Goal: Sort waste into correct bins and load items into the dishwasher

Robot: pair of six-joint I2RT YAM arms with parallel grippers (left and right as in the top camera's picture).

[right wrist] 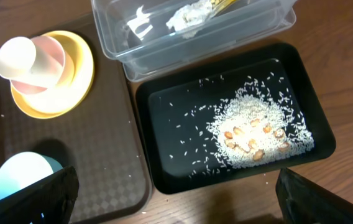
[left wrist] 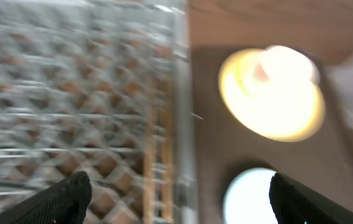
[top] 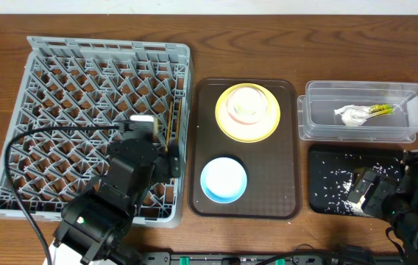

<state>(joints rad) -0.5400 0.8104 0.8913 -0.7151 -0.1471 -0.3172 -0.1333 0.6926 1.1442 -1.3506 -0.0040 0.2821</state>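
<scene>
My left gripper (top: 171,163) (left wrist: 179,199) hangs open over the right edge of the grey dishwasher rack (top: 98,125) (left wrist: 71,93). Two chopsticks (left wrist: 158,155) lie in the rack below it. The yellow plate (top: 247,125) (right wrist: 77,81) carries the cream bowl (top: 247,105) (right wrist: 30,59). The blue bowl (top: 224,179) (right wrist: 21,177) sits nearer. Napkin (top: 352,115) (right wrist: 192,15) and wrapper (top: 380,110) lie in the clear tub (top: 319,121) (right wrist: 164,50). Rice grains (right wrist: 257,130) cover the black tray (top: 323,202) (right wrist: 164,124). My right gripper (top: 367,188) (right wrist: 176,196) stands open, empty, over its near edge.
The plate and both bowls stand on a brown serving tray (top: 268,184) (right wrist: 96,155) between the rack and the two bins. A black cable (top: 54,131) runs across the rack. Bare wooden table (right wrist: 238,199) shows in front of the black tray.
</scene>
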